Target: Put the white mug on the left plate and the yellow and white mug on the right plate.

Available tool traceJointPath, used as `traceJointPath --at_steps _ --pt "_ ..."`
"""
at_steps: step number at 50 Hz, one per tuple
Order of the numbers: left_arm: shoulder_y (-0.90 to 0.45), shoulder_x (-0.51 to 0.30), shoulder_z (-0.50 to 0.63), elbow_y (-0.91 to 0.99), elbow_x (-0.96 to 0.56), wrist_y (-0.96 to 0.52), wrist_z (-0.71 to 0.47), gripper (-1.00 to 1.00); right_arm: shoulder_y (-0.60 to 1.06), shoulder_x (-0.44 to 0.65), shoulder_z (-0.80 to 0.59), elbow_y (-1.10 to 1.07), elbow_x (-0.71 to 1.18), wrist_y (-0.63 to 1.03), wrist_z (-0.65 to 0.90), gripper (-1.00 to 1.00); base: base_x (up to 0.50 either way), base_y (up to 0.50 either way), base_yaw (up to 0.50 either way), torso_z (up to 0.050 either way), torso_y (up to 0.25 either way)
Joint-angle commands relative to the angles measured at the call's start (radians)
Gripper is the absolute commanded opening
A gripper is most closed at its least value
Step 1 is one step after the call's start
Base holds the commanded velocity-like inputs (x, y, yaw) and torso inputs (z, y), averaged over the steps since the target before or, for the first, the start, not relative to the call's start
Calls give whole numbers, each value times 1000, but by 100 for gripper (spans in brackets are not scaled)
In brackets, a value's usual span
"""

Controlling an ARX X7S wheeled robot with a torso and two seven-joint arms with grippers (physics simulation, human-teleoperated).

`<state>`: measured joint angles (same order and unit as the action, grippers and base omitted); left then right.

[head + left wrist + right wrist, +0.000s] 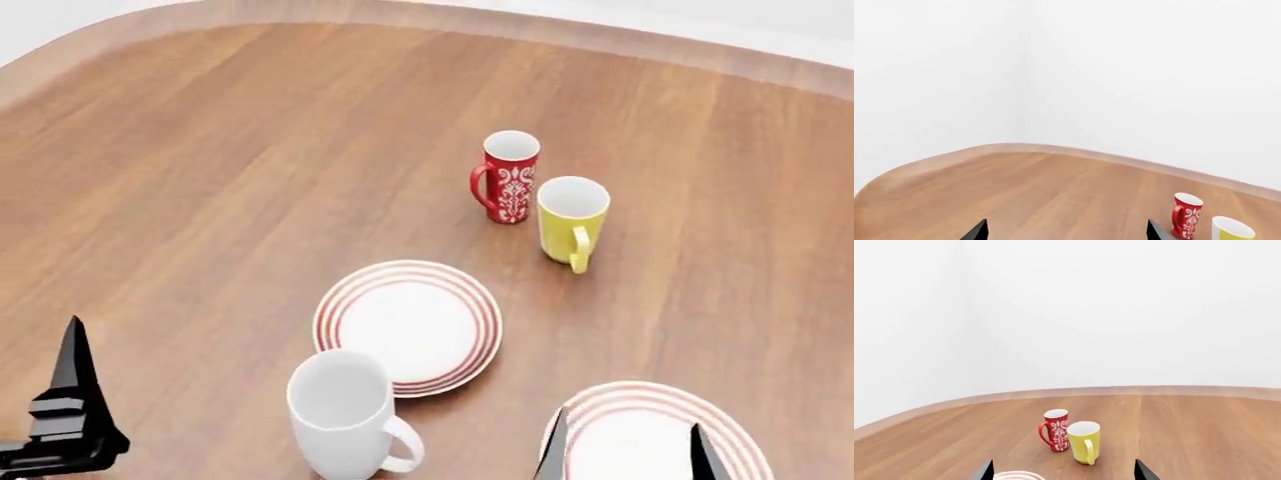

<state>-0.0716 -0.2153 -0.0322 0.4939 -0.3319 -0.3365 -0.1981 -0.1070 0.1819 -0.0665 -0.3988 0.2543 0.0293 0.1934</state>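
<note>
The white mug (344,415) stands upright on the table at the near edge of the left plate (408,325), its handle toward the right. The yellow and white mug (571,220) (1083,441) (1231,230) stands upright farther back, apart from both plates. The right plate (654,435) (1017,475) lies at the near right. My right gripper (625,455) (1063,471) hangs open over the right plate with nothing between its fingers. My left gripper (67,415) (1066,231) is at the near left, open and empty, well left of the white mug.
A red mug with a white ornament pattern (507,175) (1055,430) (1185,215) stands just left of and behind the yellow mug, almost touching it. The wooden table (200,180) has a rounded far edge, with white walls beyond.
</note>
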Motion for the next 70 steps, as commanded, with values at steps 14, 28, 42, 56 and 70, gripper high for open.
traceJointPath --at_steps 14,28,42,56,70 --pt "-3 -18 -16 27 -17 -4 -30 100 -12 7 40 -15 56 17 48 100 301 113 0 0 0" --pt "-3 -26 -14 32 -22 -5 -39 100 -18 17 37 -22 58 5 57 100 468 175 0 0 0" --pt "-3 -32 -14 40 -33 -7 -48 100 -12 24 27 -5 62 1 60 100 189 71 0 0 1" --pt "32 -24 47 89 14 -1 -76 100 -212 250 186 -271 157 199 55 100 0 0 0 0 0" --pt "-2 -14 17 101 -32 -31 -118 100 -400 438 459 -392 454 315 -35 100 0 0 0 0 0"
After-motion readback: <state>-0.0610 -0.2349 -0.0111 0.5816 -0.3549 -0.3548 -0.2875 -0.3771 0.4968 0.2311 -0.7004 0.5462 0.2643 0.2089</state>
